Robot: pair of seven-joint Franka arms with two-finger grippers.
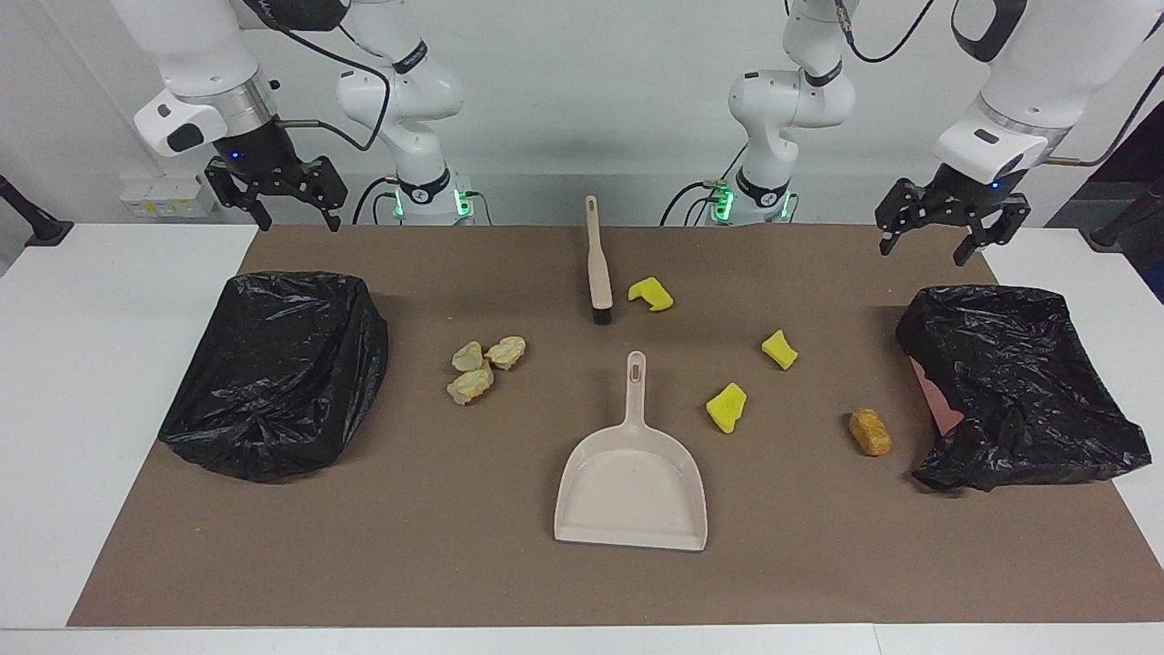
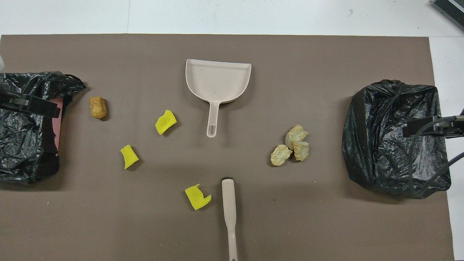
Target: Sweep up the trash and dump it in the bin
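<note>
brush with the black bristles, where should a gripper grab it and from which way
Probably the beige plastic brush with black bristles is best taken by the middle of its long, slim handle, coming straight down from above with the fingers across its narrow width. It lies flat on the brown mat, handle end toward the robots, bristle end toward the beige plastic dustpan, with bare mat along both sides of the handle.

A brown mat (image 1: 509,564) is seen, with beige dustpan (image 1: 632,487), beige brush (image 1: 597,259) tipped black, three bright yellow sponge chunks (image 1: 727,407), three pale beige lumps (image 1: 471,385), one orange-brown lump (image 1: 870,431), black bin bags (image 1: 277,373).
</note>
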